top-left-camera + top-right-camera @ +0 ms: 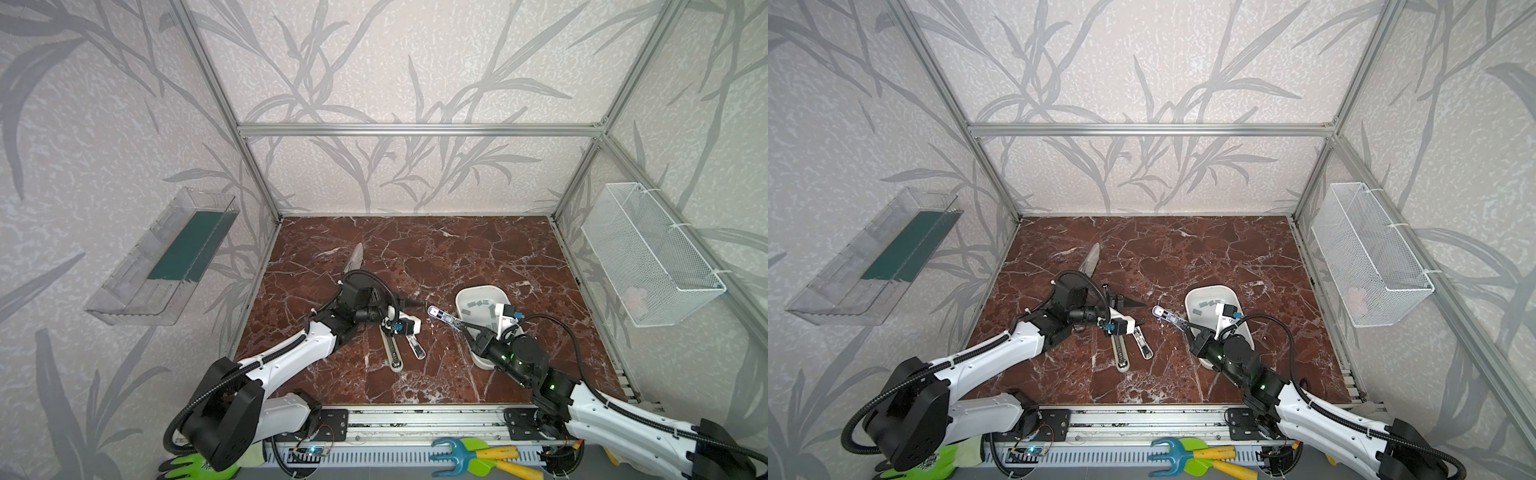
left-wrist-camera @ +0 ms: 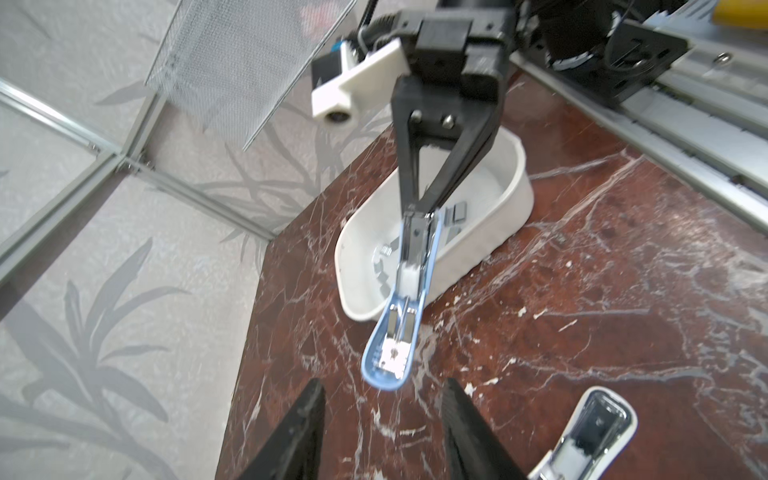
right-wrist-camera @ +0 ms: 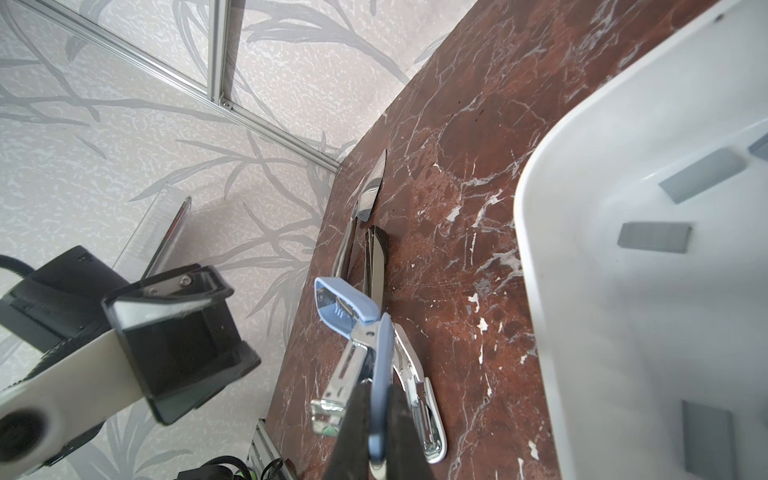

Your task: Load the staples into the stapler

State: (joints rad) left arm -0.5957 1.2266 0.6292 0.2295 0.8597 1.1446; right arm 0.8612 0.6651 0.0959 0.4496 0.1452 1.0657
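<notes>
**Blue stapler, opened and held up beside the white tray**

Right gripper (image 3: 379, 388): jaws are clenching edge-on around the blue plastic arm of the blue stapler (image 2: 395, 336); it is carrying the stapler clear of the tabletop, just outside the rim of the white tray (image 1: 478, 287), probably so that the opened metal channel is staying within easy reach of the supply.

Left gripper (image 2: 384, 399): jaws are standing apart and gripping nothing; it is hovering farther from the tray than the stapler is, lined up with the stapler's free tip, seemingly waiting to steady it or to fetch a strip.

Blue stapler, appearance: pale blue shell, bright metal inner rail, hinged open so the rail is splaying away from the shell; a small white block is sitting in the rail; whether any strip is lying in it already cannot be told.

Staples (image 3: 654, 235): small flat grey rectangular strips; all are lying loose and scattered on the tray floor, several apart from one another; none is being held, so by this showing the loading proper is not yet begun.

Other stock: a white stapler (image 1: 415, 347), opened into a V, is lying flat on the marble well apart from the tray, beyond the left gripper; a silver stapler (image 3: 370, 199), also opened, is lying farther off again, partly hidden under the left arm in both top views.
</notes>
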